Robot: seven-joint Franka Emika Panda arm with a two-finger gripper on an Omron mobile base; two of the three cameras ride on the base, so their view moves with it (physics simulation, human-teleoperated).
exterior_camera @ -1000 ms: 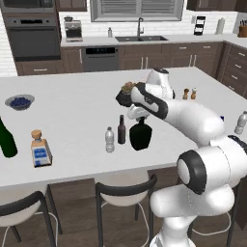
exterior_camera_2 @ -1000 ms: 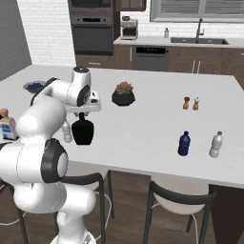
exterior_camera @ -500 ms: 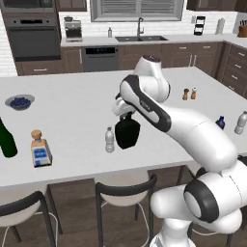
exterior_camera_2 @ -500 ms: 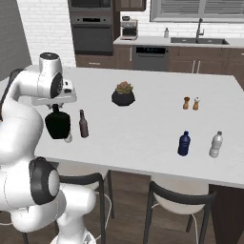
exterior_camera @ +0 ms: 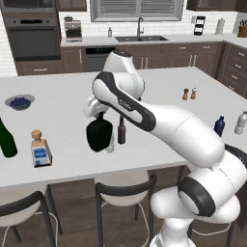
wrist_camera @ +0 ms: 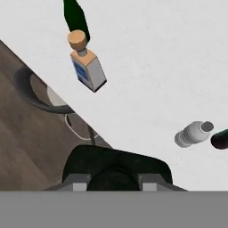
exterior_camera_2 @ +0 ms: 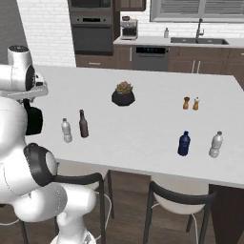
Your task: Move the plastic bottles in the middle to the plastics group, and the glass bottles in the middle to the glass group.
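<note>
Now we see the white table (exterior_camera: pixel 62 111) spanning the kitchen, with our arm stretched left across it. Our end effector (exterior_camera: pixel 100 115) is clamped on the neck of the black bottle (exterior_camera: pixel 99 135), which hangs clear above the table near its front edge; in the hand view the bottle's dark body (wrist_camera: pixel 116 167) sits just below the fingers. Further left stand the green bottle (exterior_camera: pixel 6 140) and, just beside it, the square bottle (exterior_camera: pixel 40 149) with its blue label and cork. In the middle, the brown bottle (exterior_camera: pixel 121 131) stands upright, with the small water bottle (exterior_camera_2: pixel 66 130) just beside it. Well apart on the right are the blue bottle (exterior_camera: pixel 219 126) and the clear bottle (exterior_camera: pixel 240 122). A bowl (exterior_camera: pixel 19 102) sits at the far left, and a plant pot (exterior_camera_2: pixel 123 94) stands toward the back of the table.
</note>
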